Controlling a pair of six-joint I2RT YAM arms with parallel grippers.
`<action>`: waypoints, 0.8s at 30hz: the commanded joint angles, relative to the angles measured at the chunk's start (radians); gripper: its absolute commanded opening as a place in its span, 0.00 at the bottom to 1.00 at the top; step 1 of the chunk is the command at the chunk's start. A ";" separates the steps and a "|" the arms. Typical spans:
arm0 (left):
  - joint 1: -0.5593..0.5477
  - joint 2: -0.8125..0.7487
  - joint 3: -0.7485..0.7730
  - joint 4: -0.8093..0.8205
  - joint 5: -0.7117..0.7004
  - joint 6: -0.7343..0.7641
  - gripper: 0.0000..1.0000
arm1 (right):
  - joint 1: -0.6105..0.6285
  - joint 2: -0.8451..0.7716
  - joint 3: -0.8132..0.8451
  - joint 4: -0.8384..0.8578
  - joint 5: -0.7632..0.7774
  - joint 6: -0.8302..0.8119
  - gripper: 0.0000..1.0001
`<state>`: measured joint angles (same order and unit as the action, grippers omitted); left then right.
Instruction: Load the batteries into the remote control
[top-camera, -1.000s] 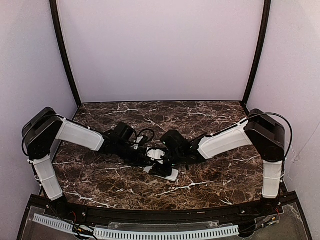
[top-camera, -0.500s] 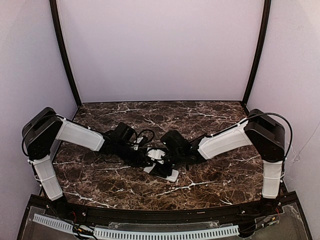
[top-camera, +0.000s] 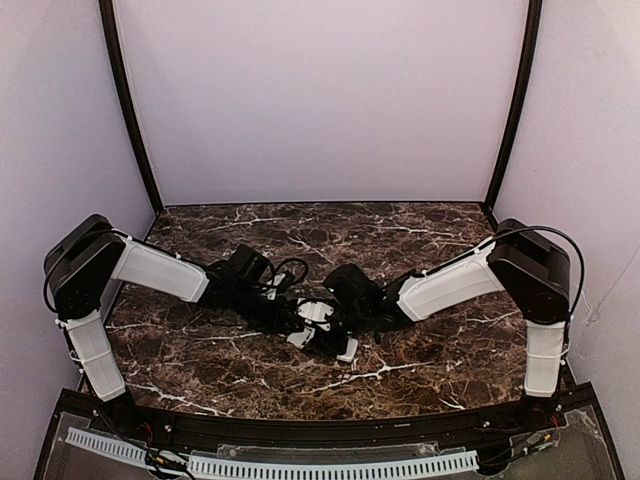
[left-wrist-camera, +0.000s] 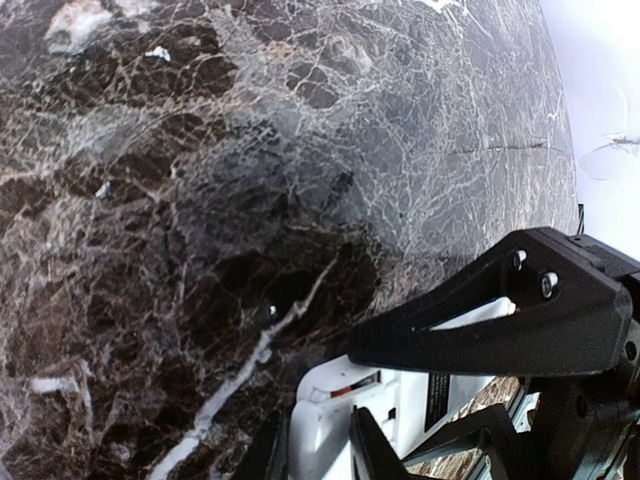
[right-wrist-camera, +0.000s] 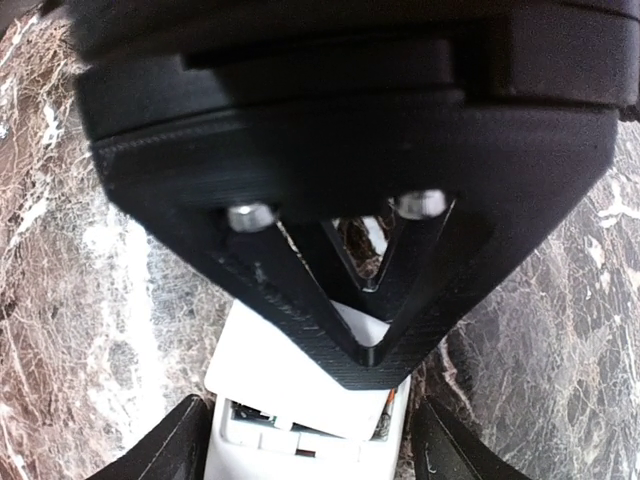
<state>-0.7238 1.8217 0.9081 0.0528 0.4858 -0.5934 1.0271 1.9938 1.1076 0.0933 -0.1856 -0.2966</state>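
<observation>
Remote control (right-wrist-camera: 270, 380) cut off at bottom edge; batteries too small to tell.

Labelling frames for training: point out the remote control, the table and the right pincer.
remote control (right-wrist-camera: 285, 385): right wrist view, white casing.
table (left-wrist-camera: 200, 150): left wrist view, bare marble top.
right pincer (right-wrist-camera: 318, 450): right wrist view, midway between its fingertips.

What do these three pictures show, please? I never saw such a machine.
These are two robot arms, the left arm and the right arm, bolted at the near edge of a marble table. The wide picture comes from a fixed camera above and behind them. The other two come from a camera on each wrist. Between the arms is a white remote control, its back open. The left end effector and the right end effector each have fingers beside it; which one truly grips it I cannot tell.
</observation>
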 joint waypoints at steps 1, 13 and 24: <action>-0.008 0.002 -0.013 -0.058 -0.035 -0.010 0.19 | -0.014 -0.025 -0.014 0.037 0.002 0.016 0.67; -0.006 -0.003 -0.025 0.001 -0.053 -0.039 0.04 | -0.024 -0.033 -0.020 0.040 0.002 0.034 0.65; 0.000 0.006 -0.044 0.025 -0.049 -0.053 0.00 | -0.042 -0.035 -0.025 0.056 0.018 0.067 0.63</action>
<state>-0.7162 1.8091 0.8986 0.1398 0.4706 -0.6449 1.0084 1.9854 1.0920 0.1120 -0.2127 -0.2485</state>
